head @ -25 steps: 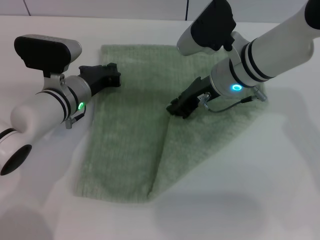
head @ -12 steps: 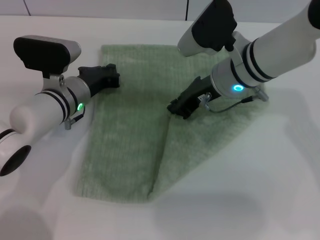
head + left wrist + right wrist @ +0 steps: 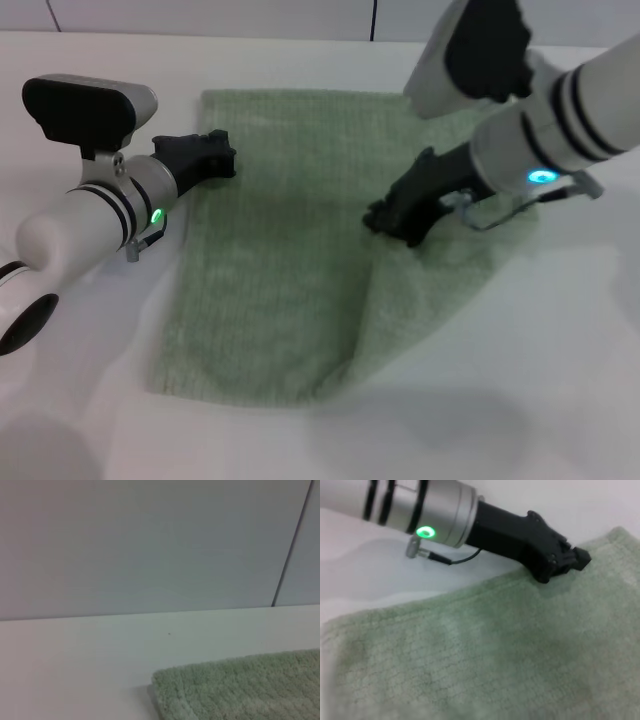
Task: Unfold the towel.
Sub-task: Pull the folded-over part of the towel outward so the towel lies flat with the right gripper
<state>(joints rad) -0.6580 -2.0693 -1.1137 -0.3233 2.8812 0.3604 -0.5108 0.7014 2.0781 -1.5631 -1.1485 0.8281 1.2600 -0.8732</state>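
The pale sage-green towel lies on the white table, with its right part still folded over as a flap. My right gripper is shut on the flap's edge near the towel's middle and holds it slightly raised. My left gripper sits at the towel's left edge near the far left corner, shut on the cloth. It also shows in the right wrist view, its tip on the towel. The left wrist view shows only a flat towel corner.
The white table surrounds the towel on all sides. A pale wall with a dark vertical seam stands behind the table's far edge. No other objects show.
My right gripper has moved to the right, dragging the flap's edge with it, so the fold line has shifted right and more of the lower layer shows. The left gripper has barely moved.
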